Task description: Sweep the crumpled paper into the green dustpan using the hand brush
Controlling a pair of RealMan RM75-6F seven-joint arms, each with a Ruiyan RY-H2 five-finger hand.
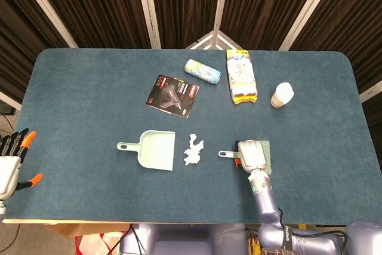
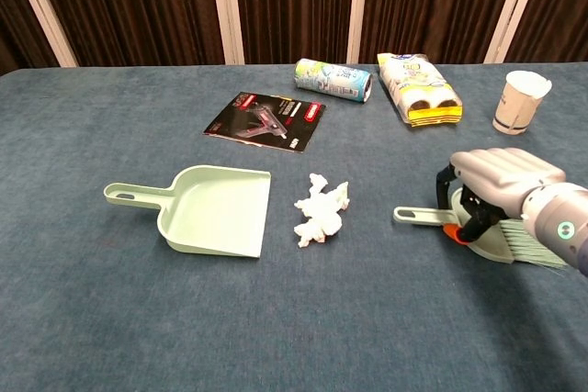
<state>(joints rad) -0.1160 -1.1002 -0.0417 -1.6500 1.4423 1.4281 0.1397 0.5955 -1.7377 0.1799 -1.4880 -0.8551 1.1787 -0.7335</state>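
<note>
- Settling onto the brush (image 2: 478,231) is the step in hand, as I read it: the right hand (image 2: 501,185) sits over the brush head with its fingers (image 2: 448,192) curled down around the body, but whether they actually bear on it I cannot tell.
- The brush lies flat on the tabletop (image 2: 83,319), well to the right of the crumpled paper (image 2: 322,209), its thin handle (image 2: 418,217) pointing back at the paper and its bristles (image 2: 533,250) facing away.
- The green dustpan (image 2: 213,211) is on the paper's other side, just beside it, with the open lip toward the paper. So paper sits between pan and brush, which suits one straight sweep.
- To do this well, the hand should wrap the brush firmly before lifting; a loose hold on that smooth plastic could let it swivel.
- Since the bristles point away from the paper, the brush probably needs turning once it is up.
- The pan is light and nothing holds it. The left hand (image 1: 11,162) hangs spread and empty off the tabletop edge, far past the dustpan, so a hard stroke may shove the pan along.
- The paper is light too, so a short, low stroke looks safer than a flick.
- The black booklet (image 2: 266,119), can (image 2: 333,79), packet (image 2: 418,87) and cup (image 2: 521,101) all lie beyond the paper, clear of the sweep line.
</note>
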